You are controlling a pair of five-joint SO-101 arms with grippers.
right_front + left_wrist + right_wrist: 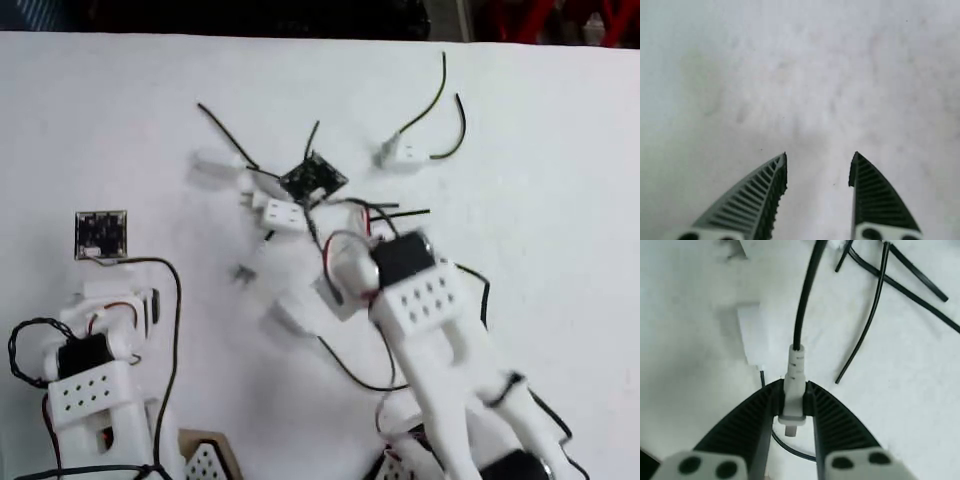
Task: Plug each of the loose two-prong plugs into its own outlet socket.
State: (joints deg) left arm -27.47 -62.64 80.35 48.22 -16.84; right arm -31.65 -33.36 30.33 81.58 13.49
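At the left of the tabletop (560, 120), the left hand (817, 160) hangs over bare surface with its jaws apart and nothing between them. A small dark board (100, 233) is mounted on that arm's hand, well apart from the task's things. Toward the middle sits a white block (285, 215), with another white block (400, 153) farther right, each trailing black wires. Whether these blocks are plugs or sockets I cannot tell. On the right, the right hand (794, 387) is clamped on a white plug (795, 365). The plug's long axis runs along the hand's own line, and its cord (803, 295) leads straight out past the fingertips. A short grey stub, probably the prongs, points back toward the wrist. A white socket (751, 335) rests on the tabletop just beyond the fingertips, off to one side of the cord and not touching the plug. The right arm is clearly the nearer one, but the plug seems to face away from the socket, so it would likely need turning before it can go in.
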